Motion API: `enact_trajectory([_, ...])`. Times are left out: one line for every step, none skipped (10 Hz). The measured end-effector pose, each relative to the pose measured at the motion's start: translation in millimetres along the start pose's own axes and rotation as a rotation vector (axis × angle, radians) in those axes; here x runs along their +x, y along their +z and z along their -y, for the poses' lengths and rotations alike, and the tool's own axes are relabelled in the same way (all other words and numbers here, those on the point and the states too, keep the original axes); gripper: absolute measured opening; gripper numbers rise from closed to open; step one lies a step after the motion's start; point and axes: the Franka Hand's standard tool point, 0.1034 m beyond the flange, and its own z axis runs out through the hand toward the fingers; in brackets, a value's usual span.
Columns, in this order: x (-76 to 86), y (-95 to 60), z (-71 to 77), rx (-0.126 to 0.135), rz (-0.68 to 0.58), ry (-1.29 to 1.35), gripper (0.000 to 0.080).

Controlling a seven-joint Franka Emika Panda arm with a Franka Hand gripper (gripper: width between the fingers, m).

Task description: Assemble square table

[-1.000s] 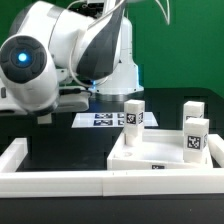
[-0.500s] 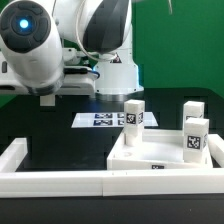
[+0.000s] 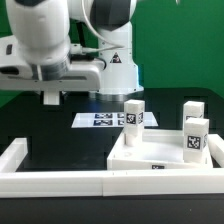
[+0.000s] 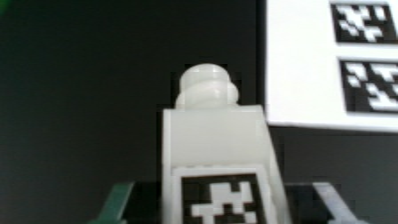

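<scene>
While the arm [image 3: 60, 45] hung over the exterior view's left half of the dark desk [image 3: 60, 125], the tool [image 4: 217, 205] pinched a white leg [image 4: 217, 140] between its two fingers [image 4: 121, 203], as the wrist view showed; the leg's rounded peg end pointed away from the camera and a black-and-white tag covered its near face. In the exterior view the tool itself could be made out at the arm's end. The slab [image 3: 165, 160] lay at the exterior view's right, just inside the border wall [image 3: 50, 182] that ran along the near edge and turned up the left side. Three legs [image 3: 133, 127] stood upright on the slab, one toward its left and two near its right edge, each with a tag on its face. A small tag marked the slab's near edge. The marker board [image 3: 105, 119] lay flat behind the slab, at the foot of the arm's base; its tags also showed in the wrist view beside the held leg. Between the wall's left side and the slab the desk lay open. No readable writing showed, only tag patterns.
</scene>
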Motion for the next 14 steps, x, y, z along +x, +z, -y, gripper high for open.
enact_trajectory([0.4, -10.8, 9.7, 0.006, -0.034, 0.028, 0.0288])
enact_trajectory([7.5, -25.7, 20.5, 0.019, -0.102, 0.063, 0.0288])
enact_trajectory([12.6, -42.6, 31.5, 0.038, -0.177, 0.092, 0.0288])
enact_trajectory([15.3, -51.7, 36.7, 0.044, -0.222, 0.100, 0.0288])
enact_trajectory([22.0, -54.3, 37.0, 0.033, -0.271, 0.094, 0.0288])
enact_trajectory([26.4, -55.5, 36.0, 0.025, -0.353, 0.093, 0.0288])
enact_trajectory([26.1, -55.3, 35.8, 0.024, -0.407, 0.094, 0.0288])
enact_trajectory([29.1, -56.6, 34.6, 0.017, -0.479, 0.097, 0.0288])
enact_trajectory([29.9, -56.3, 34.0, 0.013, -0.522, 0.100, 0.0288])
enact_trajectory([33.9, -60.9, 34.4, 0.009, -0.600, 0.117, 0.0288])
enact_trajectory([37.0, -68.2, 43.3, 0.029, -0.666, 0.156, 0.0288])
enact_trajectory([42.1, -72.7, 53.6, 0.046, -0.712, 0.186, 0.0288])
enact_trajectory([50.2, -84.5, 61.6, 0.058, -0.793, 0.212, 0.0288])
enact_trajectory([55.5, -94.5, 70.6, 0.070, -0.840, 0.231, 0.0288])
